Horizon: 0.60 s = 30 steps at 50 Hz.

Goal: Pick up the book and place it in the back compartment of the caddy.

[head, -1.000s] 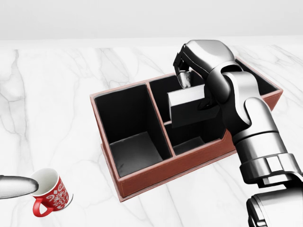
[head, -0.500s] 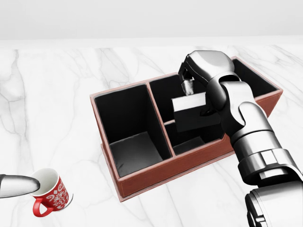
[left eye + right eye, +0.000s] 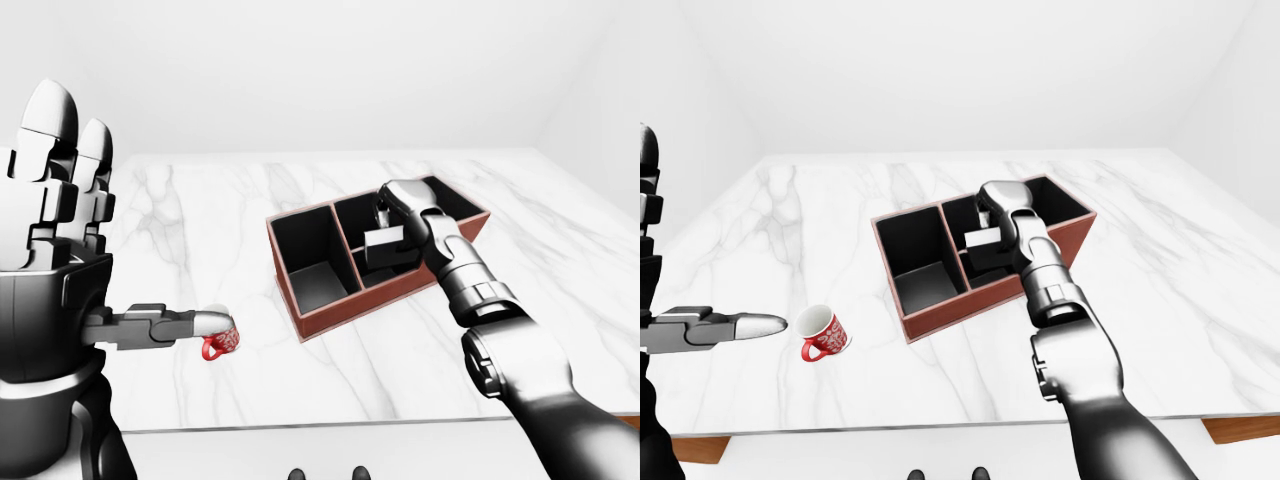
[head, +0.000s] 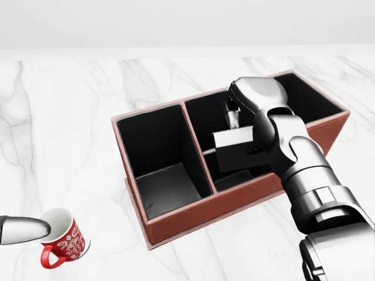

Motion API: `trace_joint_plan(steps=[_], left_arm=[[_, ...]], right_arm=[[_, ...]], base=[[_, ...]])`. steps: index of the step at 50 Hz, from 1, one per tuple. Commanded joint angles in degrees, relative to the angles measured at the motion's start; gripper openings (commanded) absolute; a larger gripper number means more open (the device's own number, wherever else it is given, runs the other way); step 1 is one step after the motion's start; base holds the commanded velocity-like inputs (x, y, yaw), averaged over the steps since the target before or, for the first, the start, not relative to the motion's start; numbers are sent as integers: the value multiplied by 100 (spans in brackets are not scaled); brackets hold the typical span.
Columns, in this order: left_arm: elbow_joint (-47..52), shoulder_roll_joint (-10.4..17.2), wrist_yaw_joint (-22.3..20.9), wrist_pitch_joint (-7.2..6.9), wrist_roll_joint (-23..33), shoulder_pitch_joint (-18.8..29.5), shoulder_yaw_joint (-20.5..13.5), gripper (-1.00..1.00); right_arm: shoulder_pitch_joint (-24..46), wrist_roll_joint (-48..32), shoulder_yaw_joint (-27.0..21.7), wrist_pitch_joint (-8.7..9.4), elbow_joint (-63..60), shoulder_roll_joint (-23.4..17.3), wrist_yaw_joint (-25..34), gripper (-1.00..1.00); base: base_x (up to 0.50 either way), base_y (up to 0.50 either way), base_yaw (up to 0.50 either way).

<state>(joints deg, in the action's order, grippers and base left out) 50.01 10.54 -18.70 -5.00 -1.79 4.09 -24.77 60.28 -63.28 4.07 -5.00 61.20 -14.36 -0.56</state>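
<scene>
The caddy (image 4: 176, 225) is set on the marble counter (image 4: 70, 117). The book (image 4: 234, 149) is pinched by the fingers of the right hand (image 4: 234, 111) and is held upright above the divider between the caddy's two smaller compartments, beside its large left compartment. The left hand (image 3: 55, 215) is raised with its fingers spread, well left of the caddy. A red mug (image 4: 64, 240) is seen lower left of the caddy.

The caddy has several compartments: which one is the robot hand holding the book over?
The long compartment along the caddy's top side in the head view. The right robot hand holds the book there, unlike the large left compartment and the small bottom one.
</scene>
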Motion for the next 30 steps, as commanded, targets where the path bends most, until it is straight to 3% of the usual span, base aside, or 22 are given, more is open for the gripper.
trace_joint_plan(steps=[1,30], left_arm=[[8,1,3,0,12,11,20,95],[8,10,-4,0,1,22,6,95]], right_arm=[[160,-47,-70,0,280,-4,-447,-100],[191,71,-29,0,761,100,-766,-100]], base=[[0,0,0],[0,0,0]])
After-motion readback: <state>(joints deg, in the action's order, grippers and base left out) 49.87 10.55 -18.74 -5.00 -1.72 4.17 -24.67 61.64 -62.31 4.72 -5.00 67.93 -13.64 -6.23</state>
